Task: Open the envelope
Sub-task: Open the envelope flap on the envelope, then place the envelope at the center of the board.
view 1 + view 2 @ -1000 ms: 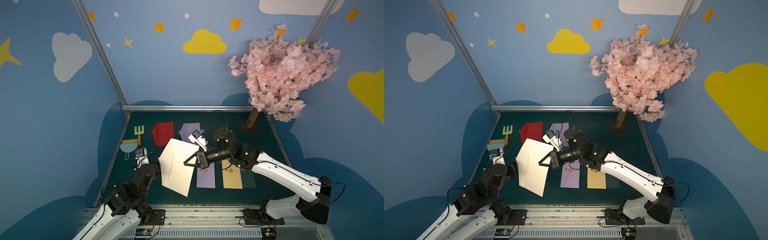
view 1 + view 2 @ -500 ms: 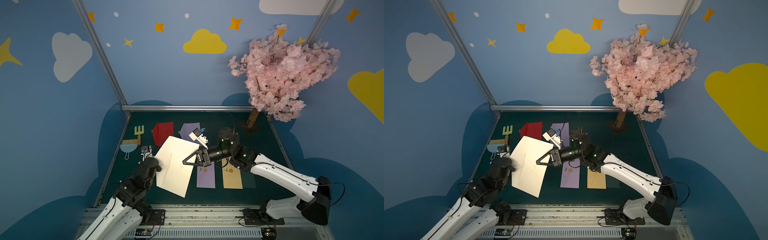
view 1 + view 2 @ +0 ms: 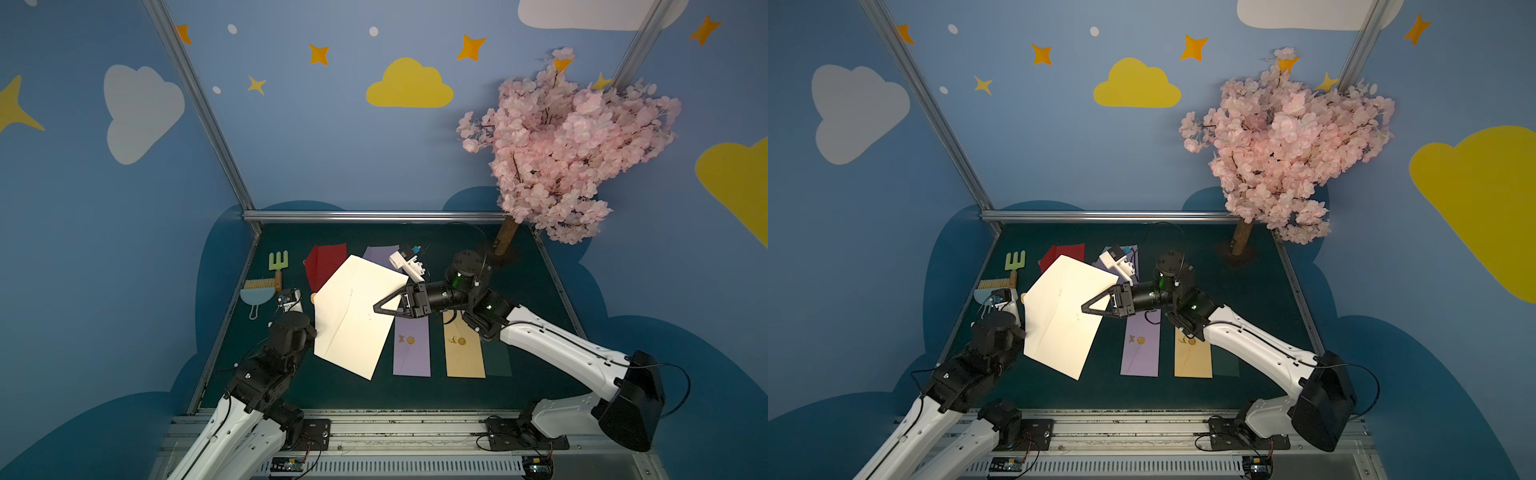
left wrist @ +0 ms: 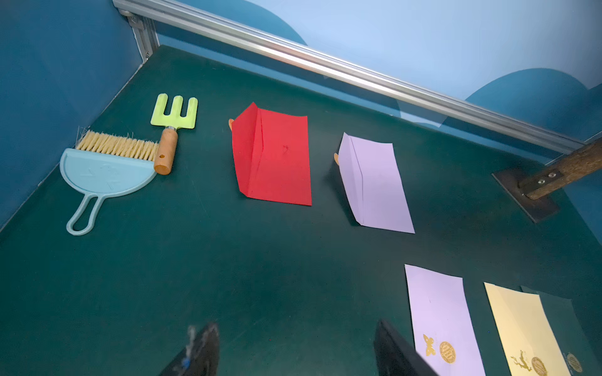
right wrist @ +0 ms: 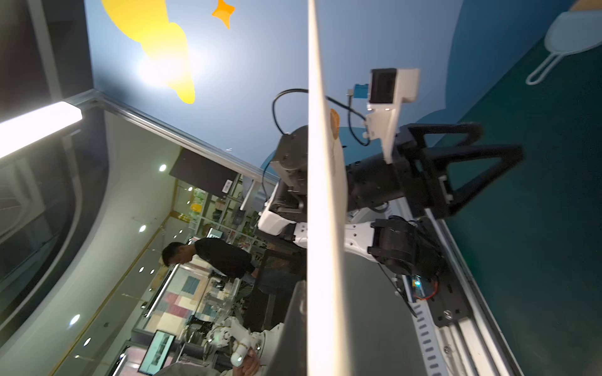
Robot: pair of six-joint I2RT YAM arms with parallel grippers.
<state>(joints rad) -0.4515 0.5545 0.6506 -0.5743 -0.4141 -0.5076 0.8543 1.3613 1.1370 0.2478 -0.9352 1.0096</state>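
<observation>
A large cream envelope (image 3: 353, 316) (image 3: 1063, 316) hangs tilted above the left half of the green table. My right gripper (image 3: 376, 309) (image 3: 1084, 309) is shut on its right edge. The right wrist view shows the envelope edge-on (image 5: 322, 228), with an orange seal (image 5: 334, 125) on the face turned toward the table. My left gripper (image 4: 296, 345) (image 5: 503, 141) is open and empty, on the table side of the envelope near its left edge, apart from it. In both top views the envelope hides its fingers.
A red envelope (image 4: 273, 159) and a purple one (image 4: 374, 182) lie at the back. Sealed purple (image 3: 411, 349), yellow (image 3: 463, 349) and dark green (image 3: 496, 357) envelopes lie mid-table. Brush and dustpan (image 3: 257, 291) and a green fork (image 3: 277, 262) sit left. A pink tree (image 3: 573, 145) stands back right.
The left arm has reached slightly forward along the envelope's left edge. The right gripper has turned the held envelope slightly and kept its grip.
</observation>
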